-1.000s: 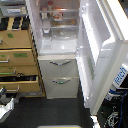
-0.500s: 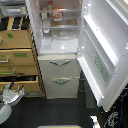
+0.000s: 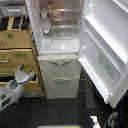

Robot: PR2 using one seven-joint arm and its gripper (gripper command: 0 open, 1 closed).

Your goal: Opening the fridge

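Fridge (image 3: 57, 55) is sitting center frame with its upper door (image 3: 107, 50) hanging wide open toward the right. Going left to right: gripper (image 3: 20, 75) is hovering at lower left, fingers spread apart and holding nothing, in front of the wooden cabinet (image 3: 17, 45); then shelves, two closed drawers below.

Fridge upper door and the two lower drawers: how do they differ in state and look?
The upper door stands swung wide open, showing its inner racks; the lower drawers are shut. The drawers carry curved silver handles; the door shows none here. Both are white.
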